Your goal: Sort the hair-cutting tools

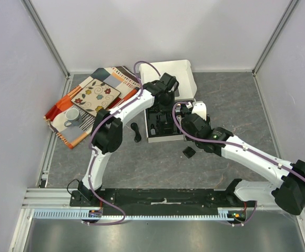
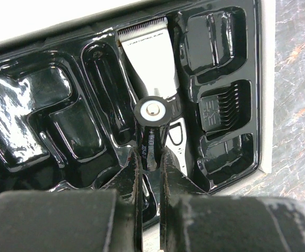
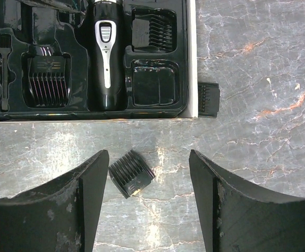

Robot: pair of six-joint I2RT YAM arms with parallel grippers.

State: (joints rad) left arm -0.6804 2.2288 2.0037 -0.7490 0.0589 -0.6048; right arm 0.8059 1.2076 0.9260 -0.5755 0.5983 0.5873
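walls (image 1: 142, 31): white panels | tabletop (image 1: 231, 100): grey marbled | light: even

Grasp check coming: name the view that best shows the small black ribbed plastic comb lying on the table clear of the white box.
Right wrist view: the small black ribbed plastic comb lies close up, askew, its ridges plain. Top external shows it only as a tiny dark block. Left wrist view misses it.

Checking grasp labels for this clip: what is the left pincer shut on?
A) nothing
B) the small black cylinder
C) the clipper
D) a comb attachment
B: the left wrist view shows the left pincer closed on the small black cylinder, held above the clipper lying in the black tray.
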